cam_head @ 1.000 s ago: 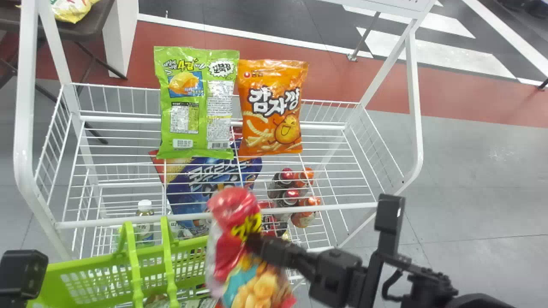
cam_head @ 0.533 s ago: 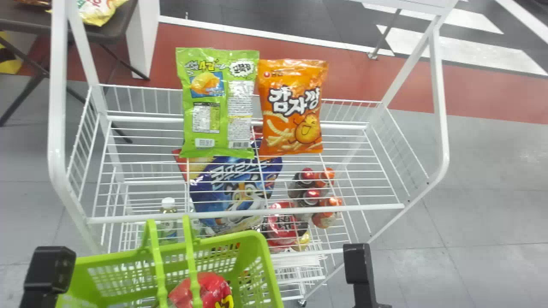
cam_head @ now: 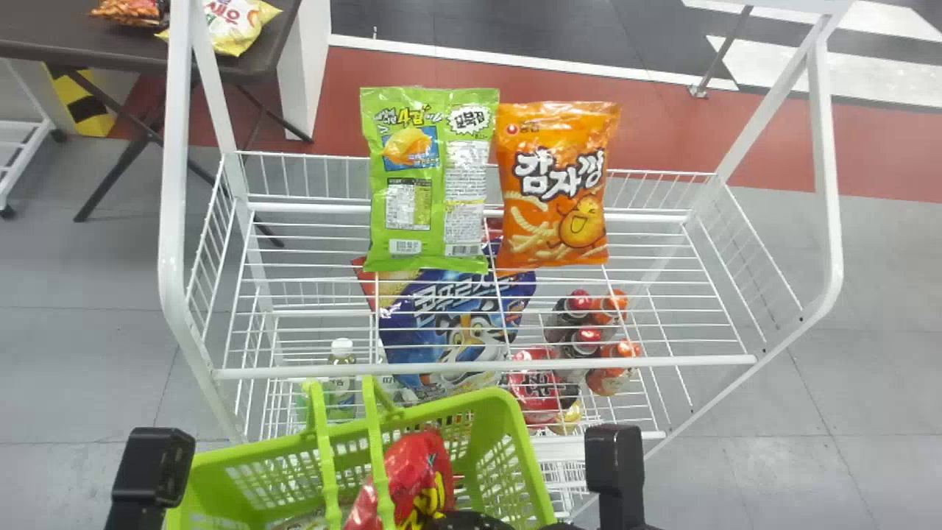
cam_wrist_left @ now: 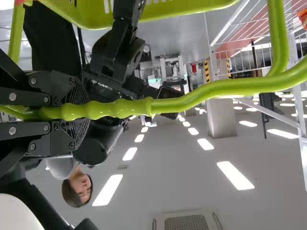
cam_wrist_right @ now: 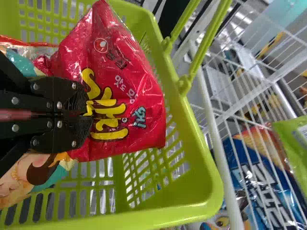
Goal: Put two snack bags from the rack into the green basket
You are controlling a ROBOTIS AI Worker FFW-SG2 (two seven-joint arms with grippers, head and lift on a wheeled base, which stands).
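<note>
1. Here's the right gripper (cam_head: 447, 521), clamped tight on the red snack bag (cam_head: 421, 465)!
2. That bag sits between its fingers, inside the green basket (cam_head: 478, 418).
3. Left gripper (cam_wrist_left: 79, 111)? Closed around the handle (cam_wrist_left: 211, 89).

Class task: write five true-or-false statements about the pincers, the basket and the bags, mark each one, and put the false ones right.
1. The left pincer grips a handle of the green basket. True.
2. The right pincer is empty. False: the right pincer holds a red snack bag.
3. In the head view, the orange snack bag is right of the green snack bag. True.
4. The green snack bag lies in the basket. False: it is on the rack.
5. The blue bag is above the orange snack bag's shelf. False: the blue bag is below it.
</note>
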